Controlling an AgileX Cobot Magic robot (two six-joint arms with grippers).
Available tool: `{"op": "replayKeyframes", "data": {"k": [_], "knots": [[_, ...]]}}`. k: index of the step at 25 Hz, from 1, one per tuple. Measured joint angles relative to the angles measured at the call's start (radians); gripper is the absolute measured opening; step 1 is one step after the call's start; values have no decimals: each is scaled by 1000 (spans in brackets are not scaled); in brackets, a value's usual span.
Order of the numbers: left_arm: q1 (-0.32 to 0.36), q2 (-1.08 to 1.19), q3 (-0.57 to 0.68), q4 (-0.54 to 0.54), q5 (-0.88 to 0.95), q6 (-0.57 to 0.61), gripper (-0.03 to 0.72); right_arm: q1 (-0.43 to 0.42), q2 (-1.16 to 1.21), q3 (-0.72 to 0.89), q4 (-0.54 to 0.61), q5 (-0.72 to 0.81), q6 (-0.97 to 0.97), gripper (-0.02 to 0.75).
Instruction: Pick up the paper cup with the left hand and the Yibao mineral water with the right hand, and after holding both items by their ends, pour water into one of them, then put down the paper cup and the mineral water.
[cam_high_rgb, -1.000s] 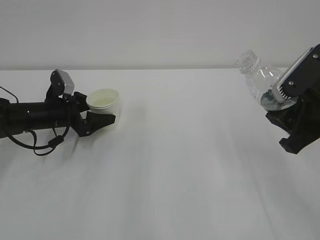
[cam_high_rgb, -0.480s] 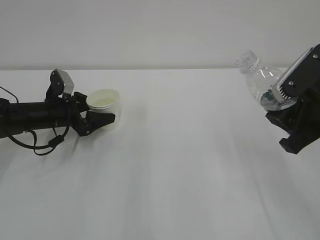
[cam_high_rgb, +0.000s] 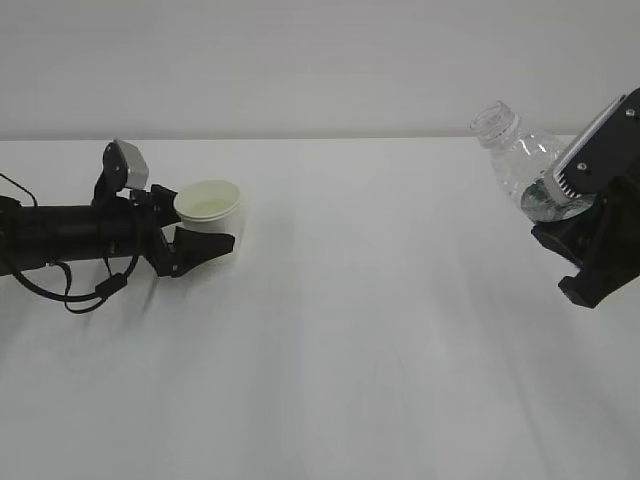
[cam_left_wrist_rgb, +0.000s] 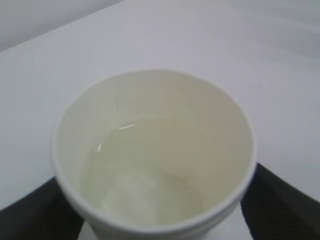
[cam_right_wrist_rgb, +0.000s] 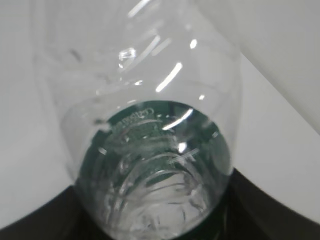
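With water already in the paper cup (cam_high_rgb: 209, 213) standing on the bench (cam_high_rgb: 380, 330) at left, the left end effector (cam_high_rgb: 205, 238) brackets it, spread apart, while the right end effector (cam_high_rgb: 590, 245) (far right) clamps the tilted Yibao mineral water (cam_high_rgb: 525, 165), not yet set down.

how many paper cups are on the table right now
1. The paper cup stands upright at the left of the table, between the fingers of the left gripper. No other cup shows in any view.
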Motion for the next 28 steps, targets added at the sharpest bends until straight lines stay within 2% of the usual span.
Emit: {"op": "replayKeyframes", "data": {"k": [5, 18, 28], "knots": [[10, 0, 0, 9, -2, -11, 690, 0, 0, 0, 0, 0, 0, 428], [98, 0, 0, 49, -31, -29, 690, 0, 0, 0, 0, 0, 0, 428], [108, 0, 0, 121, -42, -62, 690, 0, 0, 0, -3, 0, 0, 428]]}}
